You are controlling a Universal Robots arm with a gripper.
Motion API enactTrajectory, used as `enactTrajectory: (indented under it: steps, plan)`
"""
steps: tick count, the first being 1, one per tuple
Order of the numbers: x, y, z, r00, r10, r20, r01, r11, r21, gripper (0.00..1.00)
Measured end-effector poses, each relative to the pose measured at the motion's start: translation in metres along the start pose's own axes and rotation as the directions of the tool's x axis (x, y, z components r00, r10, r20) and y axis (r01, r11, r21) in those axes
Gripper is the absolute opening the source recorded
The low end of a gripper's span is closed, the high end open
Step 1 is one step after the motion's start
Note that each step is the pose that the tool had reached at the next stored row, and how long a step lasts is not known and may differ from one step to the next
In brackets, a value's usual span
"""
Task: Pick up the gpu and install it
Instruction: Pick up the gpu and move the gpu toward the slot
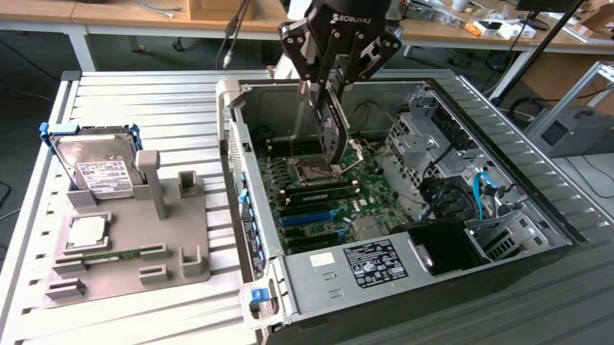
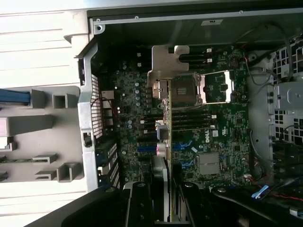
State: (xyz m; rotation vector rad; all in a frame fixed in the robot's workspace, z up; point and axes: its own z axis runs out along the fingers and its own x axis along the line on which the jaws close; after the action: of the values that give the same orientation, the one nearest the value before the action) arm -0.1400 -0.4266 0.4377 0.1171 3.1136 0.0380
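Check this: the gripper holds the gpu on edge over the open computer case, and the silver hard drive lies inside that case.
Not quite. The hard drive is not inside the computer case; it stands in the grey holder beside it, on the exterior view's left. The rest holds: the gripper holds the gpu on edge over the open case.

The pincer (image 1: 323,90) covers the gpu's (image 1: 333,136) upper edge where it grips.
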Motion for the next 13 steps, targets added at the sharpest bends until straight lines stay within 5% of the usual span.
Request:
enactTrajectory:
  steps: [13]
  plan:
    - [-0.017,0.0012,0.0022,1.0,0.0,0.0004,0.0,1.0,0.0049,0.27]
